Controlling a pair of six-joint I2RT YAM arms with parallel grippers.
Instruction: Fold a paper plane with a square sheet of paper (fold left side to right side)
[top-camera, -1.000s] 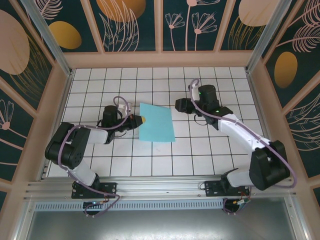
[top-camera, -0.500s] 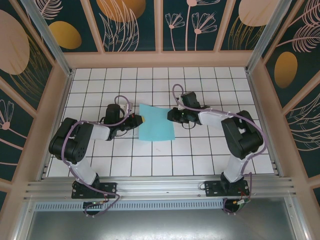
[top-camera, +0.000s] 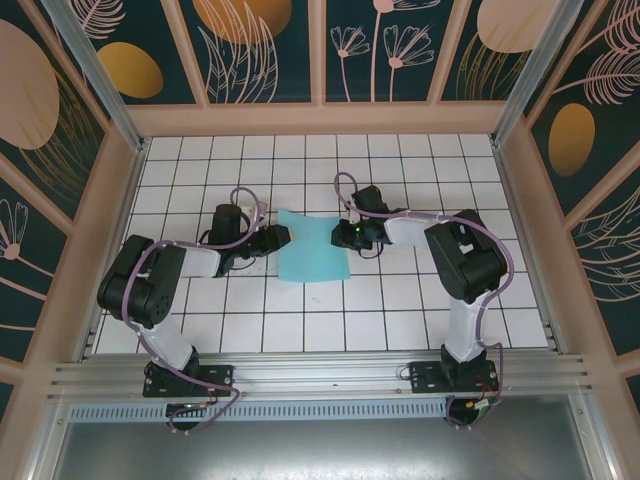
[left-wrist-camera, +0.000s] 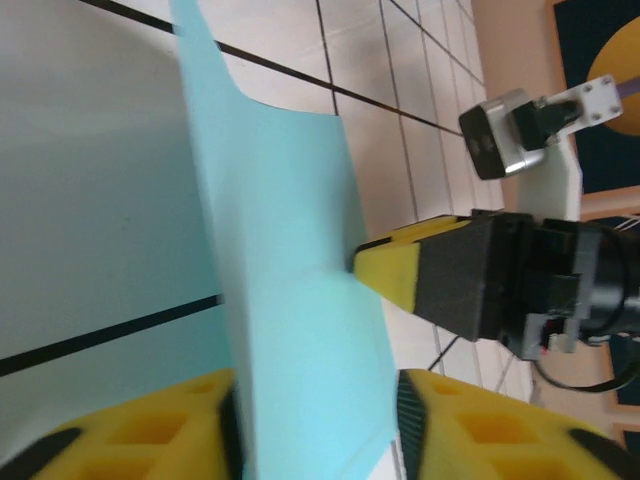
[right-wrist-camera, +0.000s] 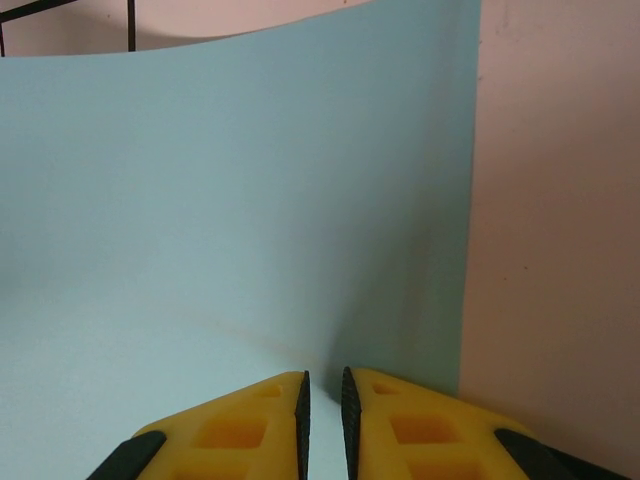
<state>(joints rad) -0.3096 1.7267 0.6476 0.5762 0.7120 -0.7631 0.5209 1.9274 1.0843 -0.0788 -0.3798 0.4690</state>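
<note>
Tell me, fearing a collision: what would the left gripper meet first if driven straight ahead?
The square sheet of paper, between the open jaws of the left gripper; just past it, probably the right gripper pinching the sheet's far edge, though depth is unclear.

Left gripper (left-wrist-camera: 318, 410) jaws apart, right gripper (right-wrist-camera: 324, 382) pinched nearly closed.

square sheet of paper (right-wrist-camera: 230, 200) partly off-frame

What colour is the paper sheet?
Plain turquoise-blue matte square sheet of paper; clearest in the right wrist view.
</note>
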